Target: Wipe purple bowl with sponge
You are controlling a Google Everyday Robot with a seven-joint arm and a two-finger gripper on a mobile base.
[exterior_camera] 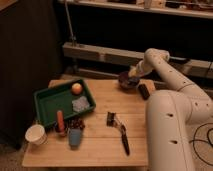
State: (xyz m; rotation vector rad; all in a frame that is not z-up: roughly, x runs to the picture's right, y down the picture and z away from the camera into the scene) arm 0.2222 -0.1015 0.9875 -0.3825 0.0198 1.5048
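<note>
The purple bowl (127, 81) sits at the table's far right edge, small, round and dark. My gripper (132, 75) reaches down from the white arm (156, 61) right over the bowl, at or inside its rim. The gripper covers part of the bowl. The sponge shows at the gripper's tip.
A green tray (50, 102) at the left holds an orange fruit (76, 88) and a pale crumpled item (80, 104). In front of it stand a white cup (36, 134), a red item (60, 121) and a blue cup (75, 136). A black-handled brush (120, 132) lies mid-table. A dark object (144, 91) lies beside the bowl.
</note>
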